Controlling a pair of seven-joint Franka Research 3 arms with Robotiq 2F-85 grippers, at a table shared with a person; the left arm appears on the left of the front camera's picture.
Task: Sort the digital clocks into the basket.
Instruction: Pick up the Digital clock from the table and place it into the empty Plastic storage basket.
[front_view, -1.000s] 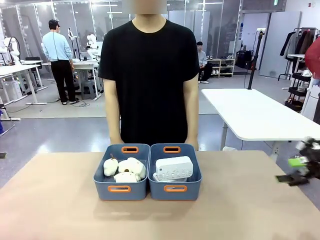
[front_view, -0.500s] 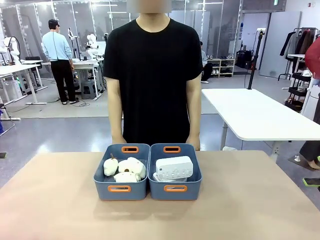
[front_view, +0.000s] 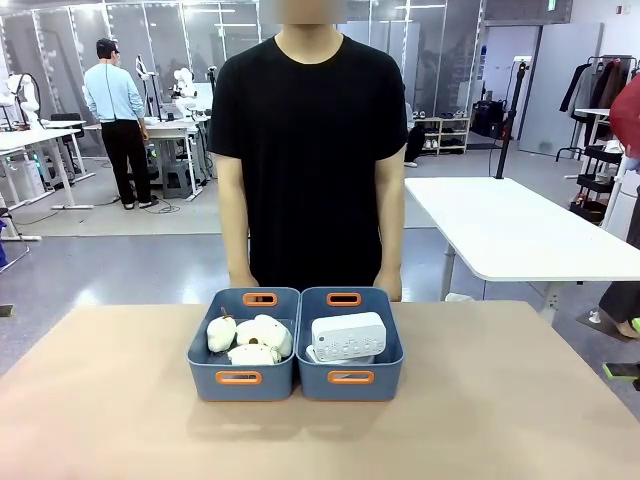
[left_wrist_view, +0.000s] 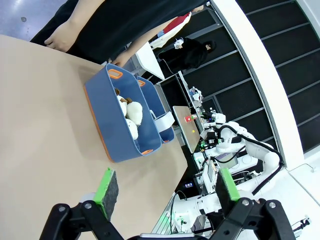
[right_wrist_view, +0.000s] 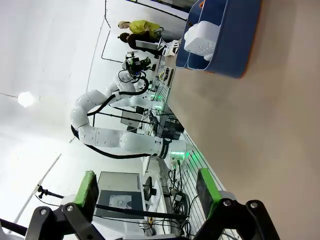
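The basket (front_view: 350, 378), the right one of two blue bins side by side at mid-table, holds a white digital clock (front_view: 348, 335) lying on top of a second white one (front_view: 318, 355) that is mostly covered. In the left wrist view my left gripper (left_wrist_view: 165, 187) hangs open above bare tabletop, well short of the basket (left_wrist_view: 150, 100) and the clock (left_wrist_view: 164, 120). Over at the table's side my right gripper (right_wrist_view: 147, 189) is open too, with nothing between its pads, far from the basket (right_wrist_view: 225, 45) and clock (right_wrist_view: 202, 37).
The left blue bin (front_view: 240, 378) holds cream plush toys (front_view: 255, 338). A person in a black shirt (front_view: 310, 150) stands at the far edge right behind the bins, hands hanging down at the table edge. Bare tabletop (front_view: 120, 400) surrounds the bins.
The right gripper, seen blurred at the right edge of the front view a second ago, has pulled back until only its fingertips show there. Bins, clocks and toys have not moved.
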